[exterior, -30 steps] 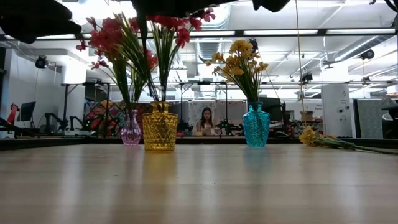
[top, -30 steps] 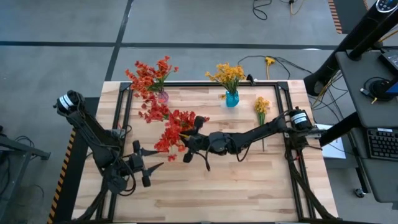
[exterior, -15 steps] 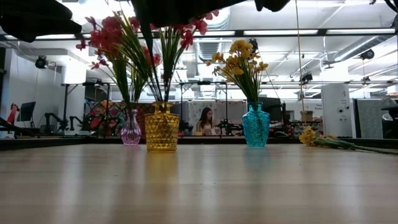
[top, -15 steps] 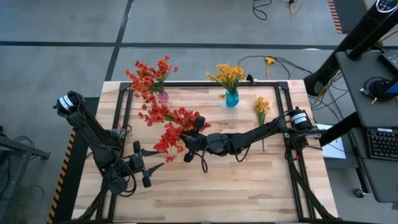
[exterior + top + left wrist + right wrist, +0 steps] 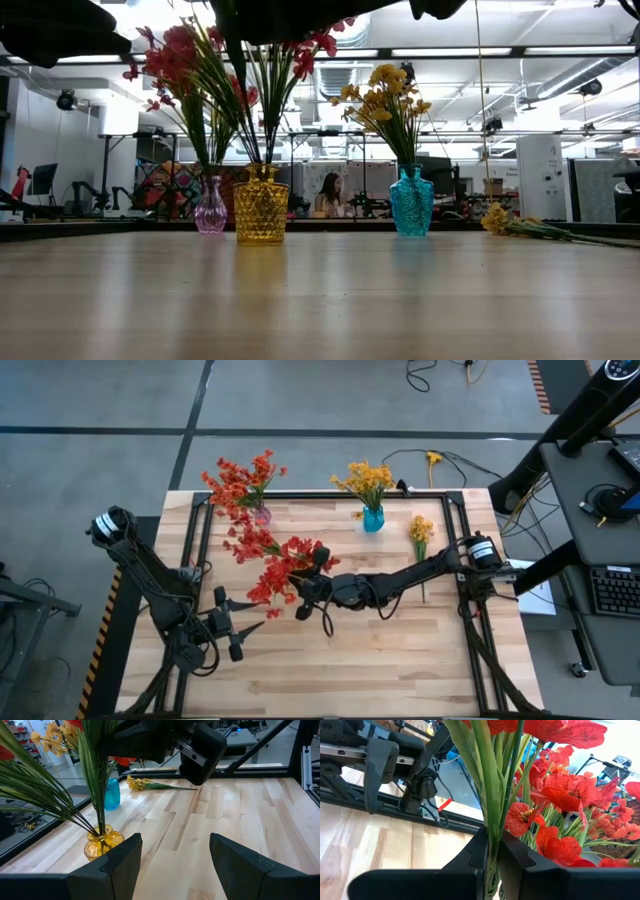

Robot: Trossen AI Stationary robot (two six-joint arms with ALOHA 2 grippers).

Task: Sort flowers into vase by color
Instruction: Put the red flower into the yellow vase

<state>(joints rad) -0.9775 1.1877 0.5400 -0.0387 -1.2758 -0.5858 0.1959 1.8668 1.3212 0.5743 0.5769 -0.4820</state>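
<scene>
- Your right pincer [image 5: 492, 851] is clamped on the green stems of a red-orange sprig [image 5: 560, 785]; in the high view the right pincer [image 5: 303, 589] sits over the table's middle, left of centre.
- The gripped stems run down into the yellow vase [image 5: 260, 205], which stands on the table [image 5: 400, 660] directly below that pincer; the left wrist view shows the same yellow vase [image 5: 102, 842] with several stems fanning out of it.
- Your left pincer [image 5: 172, 857] has its fingers spread with nothing between them; it waits left of the table's middle, a short way in front and to the left of the yellow vase.
- The pink vase [image 5: 210, 212] stands at the rear left, carrying more red-orange flowers [image 5: 240, 480].
- The blue vase [image 5: 373, 518] stands at the rear centre with yellow flowers [image 5: 365, 480] in it.
- One yellow sprig [image 5: 420, 535] lies flat on the table to the right of the blue vase, beside the right arm.
- A person [image 5: 328, 195] sits in the room beyond the table.
</scene>
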